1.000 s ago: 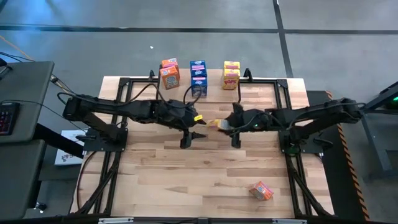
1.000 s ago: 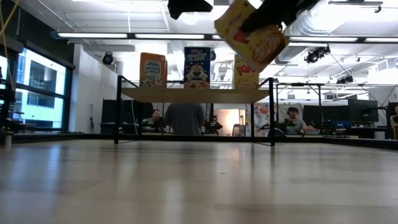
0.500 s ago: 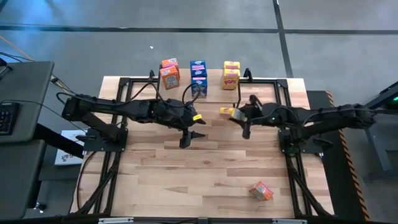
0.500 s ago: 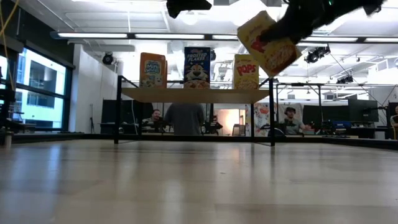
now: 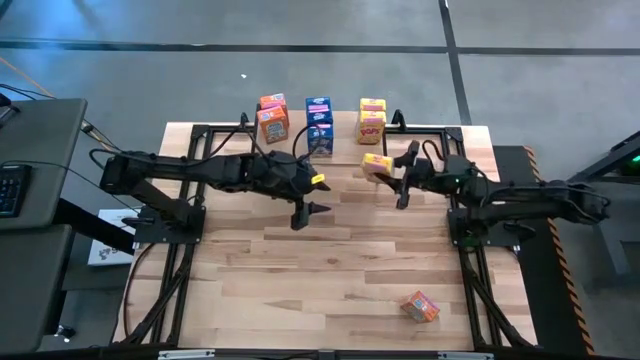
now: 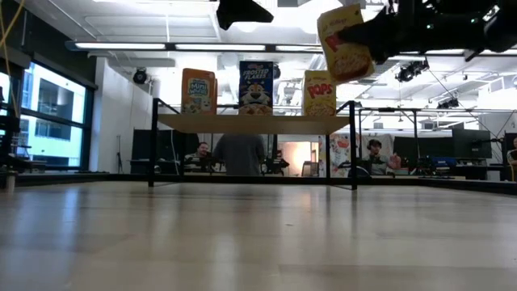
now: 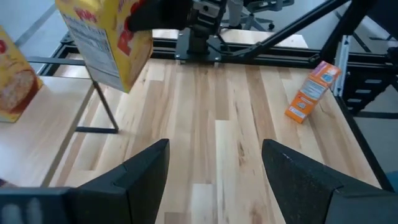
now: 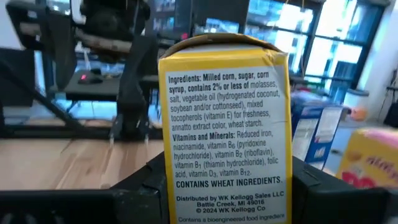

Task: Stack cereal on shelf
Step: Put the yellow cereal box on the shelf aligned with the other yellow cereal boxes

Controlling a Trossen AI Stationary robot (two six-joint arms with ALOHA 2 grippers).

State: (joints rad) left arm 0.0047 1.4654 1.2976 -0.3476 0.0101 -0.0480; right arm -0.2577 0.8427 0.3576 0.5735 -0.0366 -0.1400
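Yellow cereal box [image 5: 377,163] gripped in right hand [image 5: 384,172], held aloft near shelf [image 6: 254,123], w/ box at hand's 10 o'clock. Left hand [image 5: 309,205] open high above surface [image 5: 330,270] centre.

wooden tabletop [image 5: 330,270]: light planks, black frame rails along its edges | keyboard [image 5: 9,190]: on dark desk [image 5: 35,150] beside table | seated people [image 6: 380,155]: in room behind | ceiling light strips [image 6: 161,48]: lit
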